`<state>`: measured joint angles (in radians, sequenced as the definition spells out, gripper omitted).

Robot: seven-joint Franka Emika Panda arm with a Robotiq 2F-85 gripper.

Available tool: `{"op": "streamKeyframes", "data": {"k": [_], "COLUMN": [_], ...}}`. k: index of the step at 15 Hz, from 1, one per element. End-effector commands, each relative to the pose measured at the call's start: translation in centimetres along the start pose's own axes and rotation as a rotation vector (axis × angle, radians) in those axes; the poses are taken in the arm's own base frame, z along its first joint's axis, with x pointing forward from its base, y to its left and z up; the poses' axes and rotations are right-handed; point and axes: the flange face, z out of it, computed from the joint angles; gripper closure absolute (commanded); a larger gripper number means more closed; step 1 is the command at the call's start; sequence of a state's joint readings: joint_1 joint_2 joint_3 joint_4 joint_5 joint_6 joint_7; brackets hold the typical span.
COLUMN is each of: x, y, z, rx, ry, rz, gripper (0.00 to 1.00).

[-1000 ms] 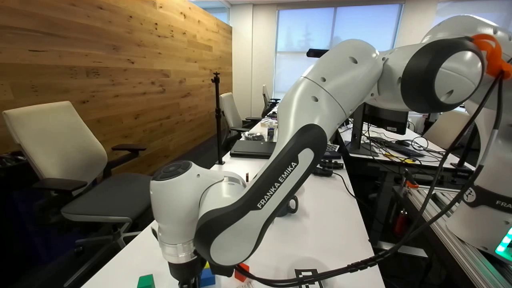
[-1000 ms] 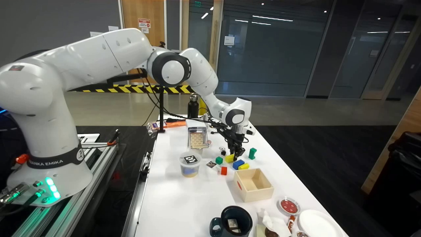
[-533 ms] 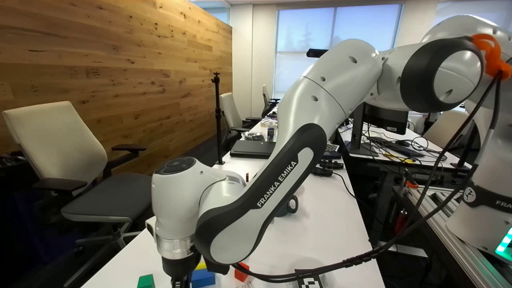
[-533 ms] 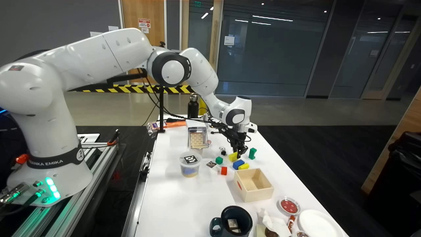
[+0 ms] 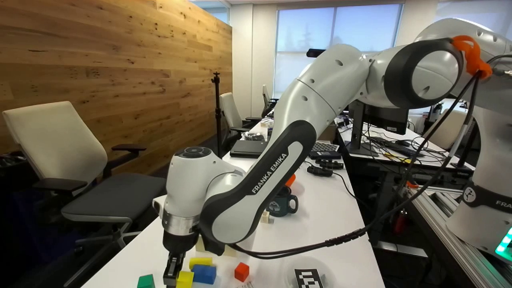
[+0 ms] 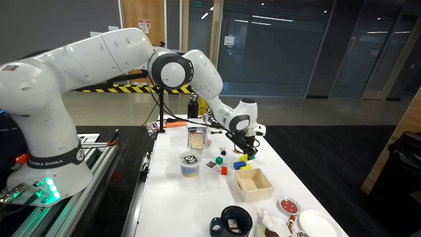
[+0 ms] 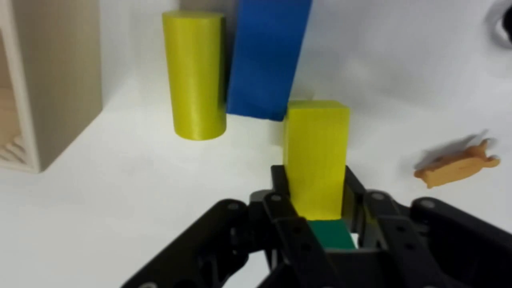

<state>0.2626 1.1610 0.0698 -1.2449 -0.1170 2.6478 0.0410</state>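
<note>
My gripper (image 7: pixel 314 186) is shut on a yellow rectangular block (image 7: pixel 318 148), one finger against each side. The block also shows in both exterior views (image 5: pixel 185 279) (image 6: pixel 243 158). Its height above the table is hard to tell. A blue block (image 7: pixel 270 56) lies close by, its corner near the held block's far end in the wrist view. A yellow cylinder (image 7: pixel 196 76) lies beside the blue block. A green block (image 7: pixel 331 234) shows between the fingers beyond the yellow block; in an exterior view it is mostly hidden behind the gripper (image 6: pixel 250 154).
An open wooden box (image 6: pixel 253 184) stands near the blocks. A red cube (image 6: pixel 224 171), a green cube (image 6: pixel 219 160) and a lidded tub (image 6: pixel 190 164) are on the table. A small orange figure (image 7: pixel 456 166) lies beside the gripper. A dark mug (image 6: pixel 230 222) and a white plate (image 6: pixel 319 223) stand farther off.
My gripper has carried the yellow block past the blue block toward the green block, rightward in an exterior view. The gripper now covers most of the green block there.
</note>
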Motion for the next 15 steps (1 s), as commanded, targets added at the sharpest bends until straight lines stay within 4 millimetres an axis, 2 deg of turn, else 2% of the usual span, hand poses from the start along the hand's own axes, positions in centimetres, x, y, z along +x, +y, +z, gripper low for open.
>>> {"op": "streamKeyframes", "data": {"k": [1,4,8,12,15], "x": [-0.9,-1.4,-1.7,-1.4,-1.1], "y": [3.1,5.9,7.3,7.1,5.4], "z": [-0.5,-0.3,0.7,0.8,0.3], "rx": [0.030,0.021,-0.010,-0.057,-0.083], "ry": [0.059,0.136,0.269,0.389,0.443], "rz": [0.043,0.084,0.075,0.113,0.144], "gripper": [0.91,0.91,0.91,0.91,0.91]}}
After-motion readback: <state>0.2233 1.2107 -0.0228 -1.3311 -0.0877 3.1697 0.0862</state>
